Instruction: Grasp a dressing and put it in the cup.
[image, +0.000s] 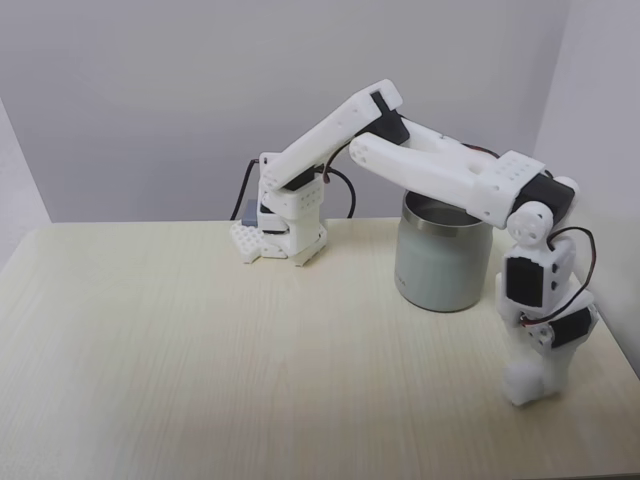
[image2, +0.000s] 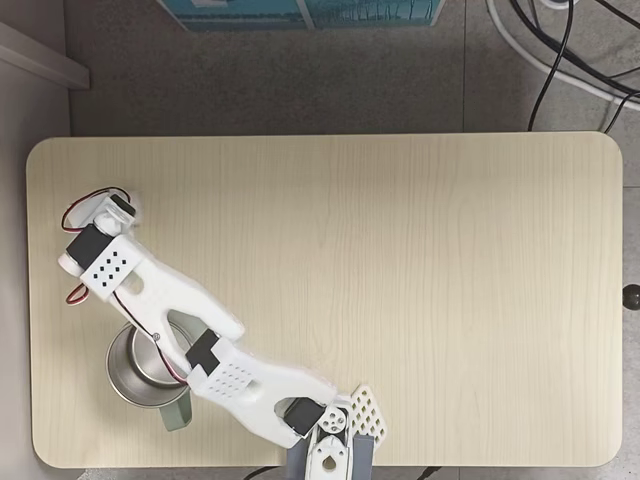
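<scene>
Dressing (image: 524, 381) sits at table (image: 200, 360) level near the front edge, pinched in my gripper (image: 527, 385), so grasp step looks done; next I likely lift clear and swing back over the cup (image: 442, 265) just behind.

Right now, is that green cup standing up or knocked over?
Upright. The cup stands on its base on the table, steel rim upward, and the view from above looks straight into its shiny inside.
</scene>
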